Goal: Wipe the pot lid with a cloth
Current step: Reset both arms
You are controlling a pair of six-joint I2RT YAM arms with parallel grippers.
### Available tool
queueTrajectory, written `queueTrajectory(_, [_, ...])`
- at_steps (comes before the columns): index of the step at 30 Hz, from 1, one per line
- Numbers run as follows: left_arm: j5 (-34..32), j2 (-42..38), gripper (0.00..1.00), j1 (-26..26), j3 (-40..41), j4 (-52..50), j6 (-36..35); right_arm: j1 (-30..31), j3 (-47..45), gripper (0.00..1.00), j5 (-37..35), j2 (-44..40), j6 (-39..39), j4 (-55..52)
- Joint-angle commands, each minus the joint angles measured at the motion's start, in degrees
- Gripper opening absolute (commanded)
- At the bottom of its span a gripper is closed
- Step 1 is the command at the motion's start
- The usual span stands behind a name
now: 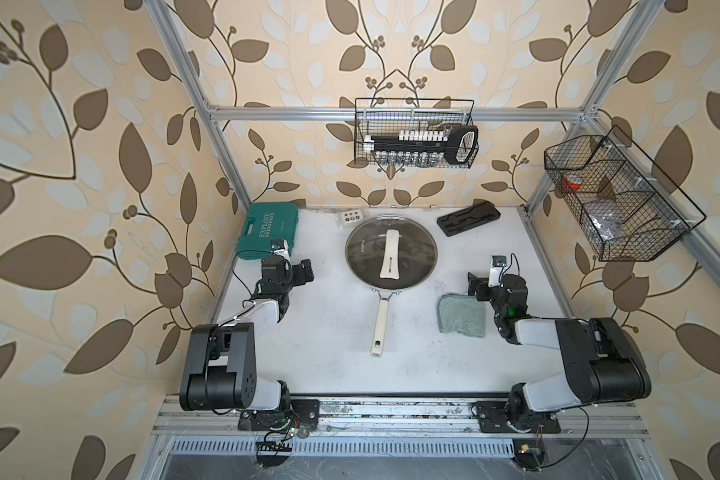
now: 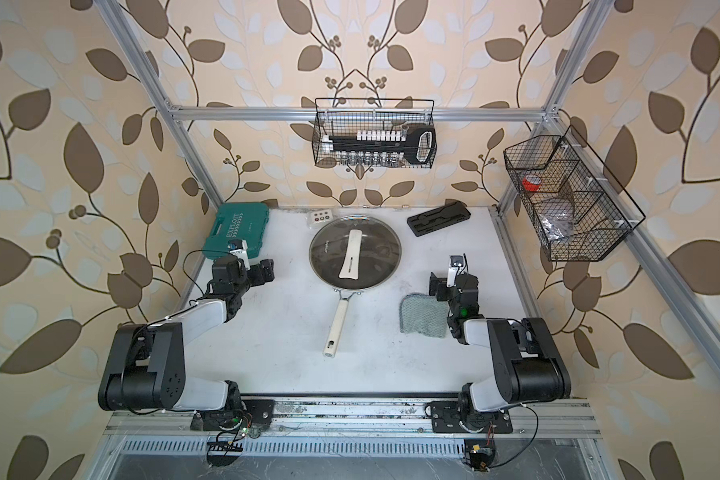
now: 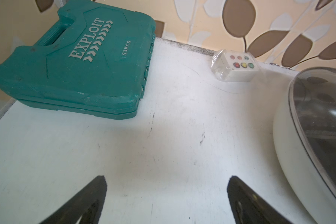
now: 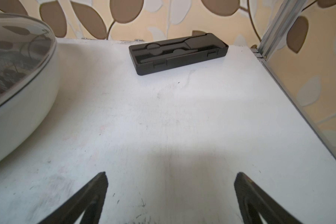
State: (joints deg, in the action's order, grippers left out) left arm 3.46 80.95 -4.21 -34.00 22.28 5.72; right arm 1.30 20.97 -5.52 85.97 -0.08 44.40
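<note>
Both grippers gape wide and empty above the table [image 1: 329, 365]: left gripper [image 1: 305, 272] at centre left in a top view, right gripper [image 1: 474, 283] at centre right. Just below the right gripper lies the cloth [image 1: 462, 316], flat. The lid [image 1: 391, 253] sits on the pan [image 1: 380, 324], frame centre, between them.

The right claw [image 4: 171, 173] stands with its two dark fingers [image 4: 97, 186] spread wide over the scuffed white desk [image 4: 182, 116], nothing between them. Near the desk's back edge lies a black moulded tray [image 4: 178, 54]. Off to one side, the glass pot lid [image 4: 17, 58] sits on a cream-walled pan [image 4: 23, 108].
</note>
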Motion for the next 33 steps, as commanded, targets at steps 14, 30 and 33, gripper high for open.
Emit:
queueTrajectory(14, [-7.0,4.0,0.99,4.1,11.4,17.6,-3.9,-0.4,0.9,0.99,3.0,0.3,-0.1,1.5])
queueTrajectory(30, [-7.7,5.0,0.99,5.1,11.9,20.3,-4.8,-1.3,0.6,0.99,4.6,-0.1,0.2,1.6])
queueTrajectory(33, [-7.7,4.9,0.99,5.2,11.9,20.2,-4.8,-1.3,3.3,0.99,9.4,-5.4,-1.8,-7.5])
